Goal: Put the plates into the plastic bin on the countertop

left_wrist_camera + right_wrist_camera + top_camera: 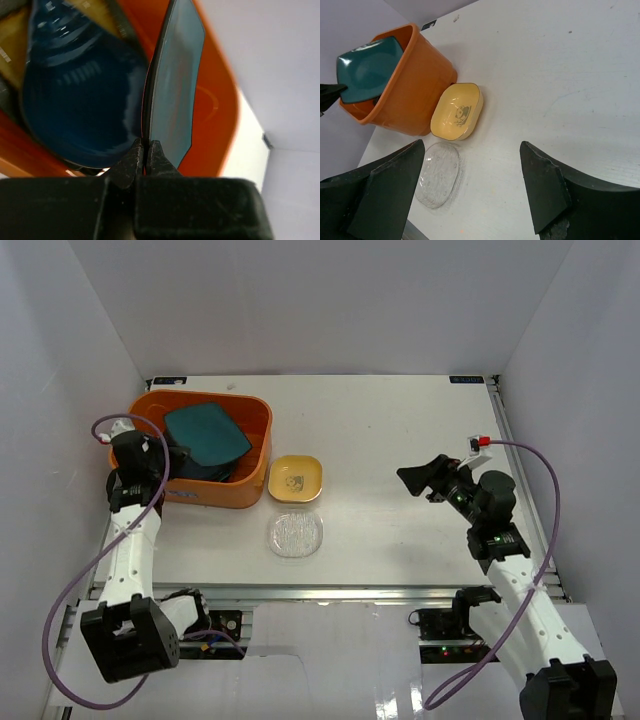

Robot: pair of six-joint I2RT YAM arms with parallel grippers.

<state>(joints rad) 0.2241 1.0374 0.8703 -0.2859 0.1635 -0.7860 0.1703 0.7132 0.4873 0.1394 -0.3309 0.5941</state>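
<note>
The orange plastic bin [218,492] stands at the back left of the white countertop [400,420]. My left gripper [172,452] reaches into it and is shut on the edge of the square dark teal plate [207,434], which leans tilted over other plates. In the left wrist view the pinched plate [172,95] stands on edge in the gripper [146,150], beside a glossy blue plate [80,110]. The small yellow square plate [295,479] and the clear glass round plate [295,535] lie on the table right of the bin. My right gripper [418,478] is open and empty, hovering at the right.
White walls enclose the table on three sides. A metal rail [350,590] runs along the front edge. The right wrist view shows the bin [412,90], yellow plate [456,111] and glass plate [437,175] ahead of my right gripper [470,190].
</note>
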